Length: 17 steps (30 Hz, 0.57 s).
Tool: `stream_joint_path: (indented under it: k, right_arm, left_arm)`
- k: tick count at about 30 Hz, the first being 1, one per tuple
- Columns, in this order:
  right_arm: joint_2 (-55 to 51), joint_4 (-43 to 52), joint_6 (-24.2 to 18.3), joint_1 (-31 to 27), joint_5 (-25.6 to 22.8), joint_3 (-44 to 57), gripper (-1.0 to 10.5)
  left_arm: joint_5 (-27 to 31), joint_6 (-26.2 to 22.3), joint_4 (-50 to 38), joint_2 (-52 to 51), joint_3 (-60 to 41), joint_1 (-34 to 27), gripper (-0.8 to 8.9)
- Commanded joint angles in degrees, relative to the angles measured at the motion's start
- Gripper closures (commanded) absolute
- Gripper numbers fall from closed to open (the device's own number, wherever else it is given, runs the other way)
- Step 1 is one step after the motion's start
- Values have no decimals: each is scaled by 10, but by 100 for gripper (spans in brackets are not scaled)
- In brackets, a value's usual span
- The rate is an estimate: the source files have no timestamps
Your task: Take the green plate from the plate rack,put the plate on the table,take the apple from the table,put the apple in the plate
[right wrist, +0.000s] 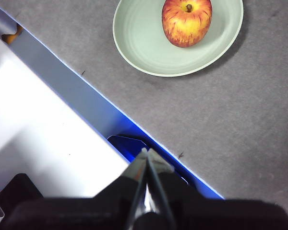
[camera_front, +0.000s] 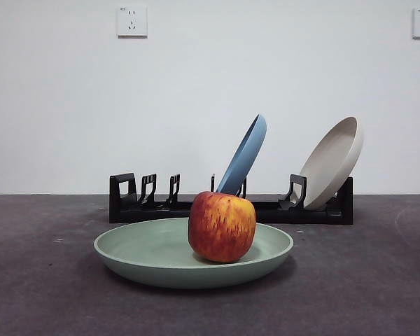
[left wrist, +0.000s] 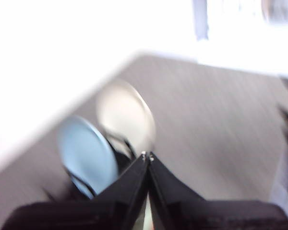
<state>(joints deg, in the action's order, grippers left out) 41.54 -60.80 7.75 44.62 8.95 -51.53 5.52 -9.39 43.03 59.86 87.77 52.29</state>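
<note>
The green plate (camera_front: 154,255) lies flat on the table (camera_front: 42,294) in front of the plate rack (camera_front: 266,210). The apple (camera_front: 222,226) rests in the plate, right of its middle. The right wrist view shows the plate (right wrist: 144,43) with the apple (right wrist: 187,21) in it, from above. My right gripper (right wrist: 146,154) is shut and empty, held over the table's edge, well away from the plate. My left gripper (left wrist: 147,155) is shut and empty, high above the rack; its view is blurred. Neither arm shows in the front view.
A blue plate (camera_front: 243,155) and a beige-white plate (camera_front: 334,161) lean in the rack; both also show in the left wrist view, the blue plate (left wrist: 84,153) beside the beige-white plate (left wrist: 127,117). A white and blue structure (right wrist: 53,139) borders the table's edge.
</note>
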Motion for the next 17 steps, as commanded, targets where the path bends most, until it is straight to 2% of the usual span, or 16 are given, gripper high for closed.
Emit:
stream_joint_path:
  k: [1,5,9,17]
  right_arm:
    - [-1,3,3,1,-2,5,946]
    - [-1,3,3,1,-1,5,946]
    - [-1,3,3,1,-2,5,946]
    - [-1,3,3,1,-1,5,946]
  left_arm:
    - [-59,-40,-59,-17,-4,-89,816]
    - [-133,-39,-96,-40,-11,-214,816]
    - [-151,-37,-146,-84,-61,-313,816]
    - [-146,-25,-347,-261,-333,-450,816]
